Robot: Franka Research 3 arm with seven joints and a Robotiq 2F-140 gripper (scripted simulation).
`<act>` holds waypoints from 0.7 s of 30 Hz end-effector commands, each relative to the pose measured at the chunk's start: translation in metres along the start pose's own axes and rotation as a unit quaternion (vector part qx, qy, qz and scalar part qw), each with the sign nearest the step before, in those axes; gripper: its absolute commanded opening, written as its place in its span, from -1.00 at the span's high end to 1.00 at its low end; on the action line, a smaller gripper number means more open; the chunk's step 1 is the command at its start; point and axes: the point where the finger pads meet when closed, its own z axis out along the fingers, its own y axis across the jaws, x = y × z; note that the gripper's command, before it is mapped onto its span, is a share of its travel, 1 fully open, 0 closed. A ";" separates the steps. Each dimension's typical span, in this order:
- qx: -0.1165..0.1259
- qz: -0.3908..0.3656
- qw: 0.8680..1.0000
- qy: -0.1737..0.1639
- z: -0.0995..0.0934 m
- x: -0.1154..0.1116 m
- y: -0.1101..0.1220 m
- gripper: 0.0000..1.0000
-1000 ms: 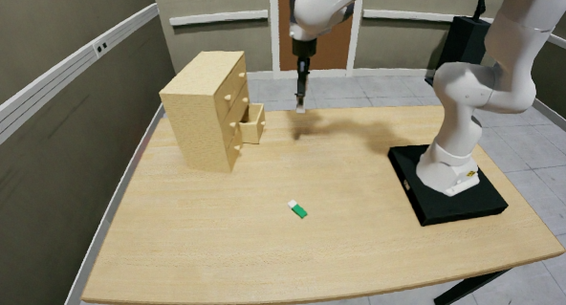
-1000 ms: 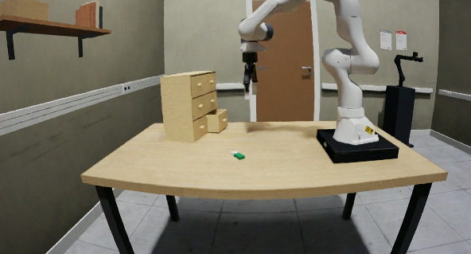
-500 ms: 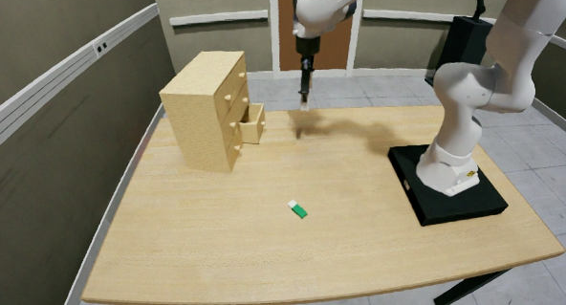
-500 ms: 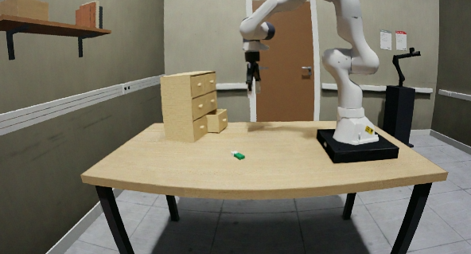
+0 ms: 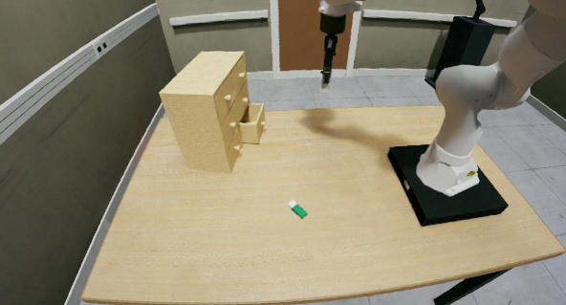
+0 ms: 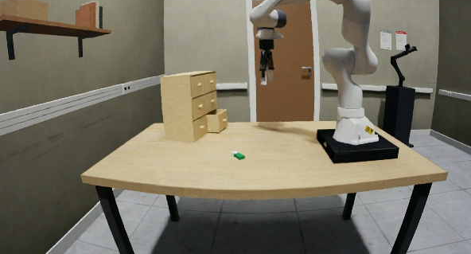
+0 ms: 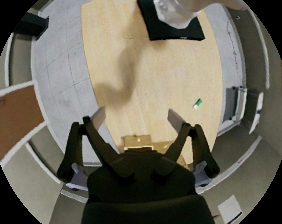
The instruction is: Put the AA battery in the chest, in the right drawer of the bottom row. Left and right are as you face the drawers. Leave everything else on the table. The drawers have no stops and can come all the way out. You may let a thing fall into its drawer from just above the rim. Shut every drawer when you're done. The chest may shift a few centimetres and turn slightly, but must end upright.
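Note:
The wooden chest (image 5: pixel 198 129) (image 6: pixel 177 107) stands upright at the table's left. Its bottom-row right drawer (image 5: pixel 250 133) (image 6: pixel 216 123) (image 7: pixel 137 139) is pulled well out; the other drawers look shut. Only part of the open drawer's inside shows, and the gripper body hides much of it in the wrist view. No AA battery can be made out in any view. My gripper (image 5: pixel 325 86) (image 6: pixel 266 80) (image 7: pixel 137 113) is open with nothing between its fingers. It hangs high, fingers down, to the right of the open drawer as seen in the top and exterior views.
A small green and white block (image 5: pixel 299 210) (image 6: pixel 239 156) (image 7: pixel 198 102) lies on the table (image 5: pixel 201 253) (image 6: pixel 159 173), in front of the chest's near side and to its right. The arm's black base plate (image 5: pixel 454 207) (image 6: pixel 362 154) (image 7: pixel 174 36) is at the right.

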 end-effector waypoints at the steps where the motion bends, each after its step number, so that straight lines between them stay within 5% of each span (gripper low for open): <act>1: -0.020 -0.043 0.999 -0.008 0.003 0.004 0.010 -1.00; 5: -0.077 -0.077 0.992 -0.061 0.012 -0.016 0.036 -1.00; 8: -0.098 -0.089 0.988 -0.085 0.015 -0.025 0.046 -1.00; 12: -0.103 -0.092 0.986 -0.092 0.015 -0.027 0.049 -1.00; 21: -0.153 -0.121 0.966 -0.169 0.019 -0.053 0.072 -1.00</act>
